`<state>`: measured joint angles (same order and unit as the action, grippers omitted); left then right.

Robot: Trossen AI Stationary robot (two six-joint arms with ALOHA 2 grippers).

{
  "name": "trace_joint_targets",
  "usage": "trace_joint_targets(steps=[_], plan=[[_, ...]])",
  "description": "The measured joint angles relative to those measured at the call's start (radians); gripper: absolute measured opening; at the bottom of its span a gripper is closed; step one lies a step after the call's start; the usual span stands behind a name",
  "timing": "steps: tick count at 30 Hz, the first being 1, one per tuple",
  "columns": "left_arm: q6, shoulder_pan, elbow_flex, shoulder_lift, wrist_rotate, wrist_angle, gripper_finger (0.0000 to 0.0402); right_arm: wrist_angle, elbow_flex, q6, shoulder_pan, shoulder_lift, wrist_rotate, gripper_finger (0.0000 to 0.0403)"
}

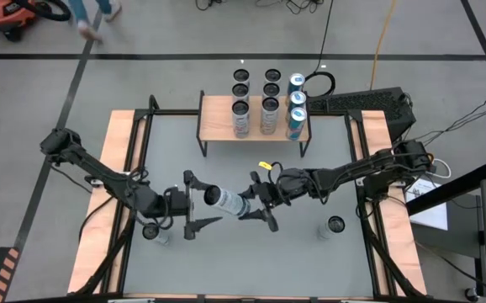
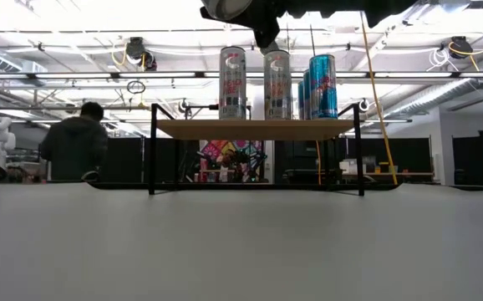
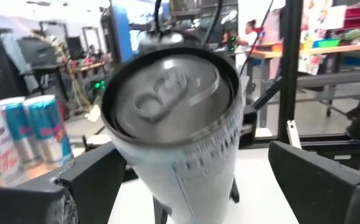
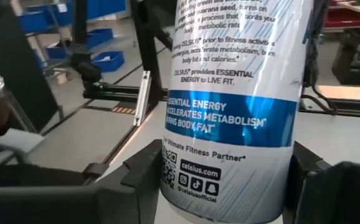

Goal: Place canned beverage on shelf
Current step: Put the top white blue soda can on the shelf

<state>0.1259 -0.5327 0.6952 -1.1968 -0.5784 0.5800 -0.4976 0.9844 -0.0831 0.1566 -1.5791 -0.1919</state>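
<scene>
A white and blue can [image 1: 226,200] hangs tilted in the air over the middle of the grey table. My right gripper [image 1: 248,205] is shut on the can's bottom end. The can's top [image 3: 167,87] leans toward my left gripper [image 1: 204,201], which is open. Its fingers [image 3: 93,177] stand on either side of that top end without closing on it. The shelf [image 1: 218,114] stands at the table's far edge on thin black legs. Several upright cans [image 2: 277,84] rest by their bases on its wood top [image 2: 258,128]. My right gripper pinches the can's lower wall [image 4: 230,186], near the bottom end, between its two fingers [image 4: 144,177]. The fingers reach in level from the table's right and lie across the can. The can is lifted clear of the table and is tilted, top end up and leaning to the left.
One upright can [image 1: 334,225] stands on the table at the near right, and another [image 1: 155,233] stands beside my left arm. Wooden boards [image 1: 100,219] edge the table's sides. A person [image 2: 74,144] stands in the room beyond the table.
</scene>
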Motion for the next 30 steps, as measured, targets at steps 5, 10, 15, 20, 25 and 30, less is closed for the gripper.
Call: trace_joint_targets(steps=[5, 10, 15, 20, 25, 30], plan=[[0.040, 0.000, 0.000, 0.019, 0.078, 0.016, 0.0381, 0.001, 0.000, 0.024, -0.011, -0.002, -0.067, 0.0178], [0.064, 0.014, 0.000, 0.025, 0.120, 0.048, 0.0381, 0.002, 0.000, 0.035, -0.016, -0.003, -0.098, 0.0178], [0.039, 0.045, 0.000, 0.024, 0.134, 0.055, 0.0381, 0.003, 0.000, 0.087, -0.017, -0.003, -0.091, 0.0178], [0.037, 0.056, 0.000, 0.024, 0.133, 0.039, 0.0351, 0.000, 0.000, 0.107, -0.016, -0.003, -0.048, 0.0178], [0.038, 0.056, 0.000, 0.024, 0.131, 0.040, 0.0303, 0.002, 0.000, 0.117, -0.017, -0.003, -0.041, 0.0178], [0.037, 0.056, 0.000, 0.024, 0.131, 0.027, 0.0263, 0.001, 0.000, 0.110, -0.015, -0.003, -0.043, 0.0186]])
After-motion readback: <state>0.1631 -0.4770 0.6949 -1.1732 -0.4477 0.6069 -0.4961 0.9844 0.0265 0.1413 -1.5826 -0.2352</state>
